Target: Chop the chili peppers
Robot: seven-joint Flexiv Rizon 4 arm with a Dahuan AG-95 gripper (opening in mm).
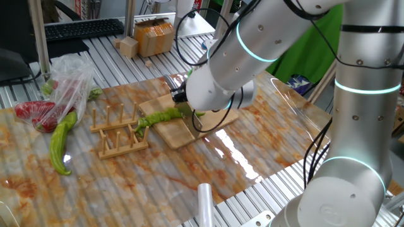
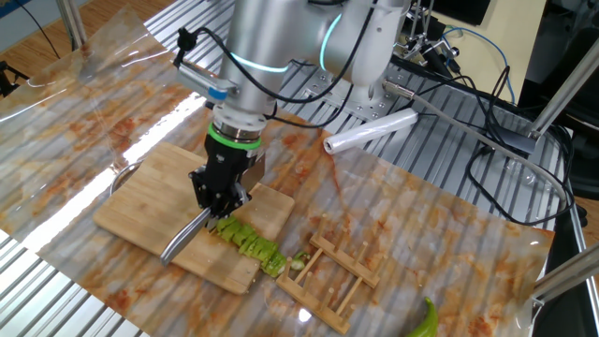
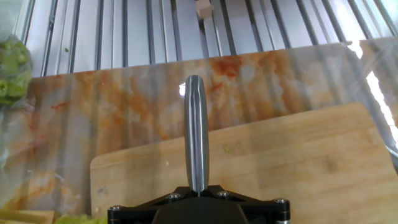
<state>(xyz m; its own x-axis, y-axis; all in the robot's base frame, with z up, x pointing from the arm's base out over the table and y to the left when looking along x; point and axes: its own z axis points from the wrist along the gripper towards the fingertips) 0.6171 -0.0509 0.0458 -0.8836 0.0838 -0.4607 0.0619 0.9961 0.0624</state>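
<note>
Several short chunks already cut: the green chili pepper [image 2: 251, 241] lies as a row of pieces along the near-right edge of the pale wooden cutting board [image 2: 150, 201] in the other fixed view, the last bits trailing toward the slatted wooden rack [image 2: 339, 273]. Whether any whole length remains, I cannot tell; the row looks segmented throughout. The black claw [image 2: 221, 197] is clenched on a steel-bladed knife [image 2: 185, 237], handle angled out over the board just left of the pieces. Hand view shows the knife's handle pointing out past the board's edge. A thicker yellow-green curved pepper [image 1: 61, 140] and a clear bag of red peppers [image 1: 44, 101] sit untouched at the worktop's [image 1: 252, 145] left. Judgement: chopping appears largely done; perhaps finer cuts remain.
</note>
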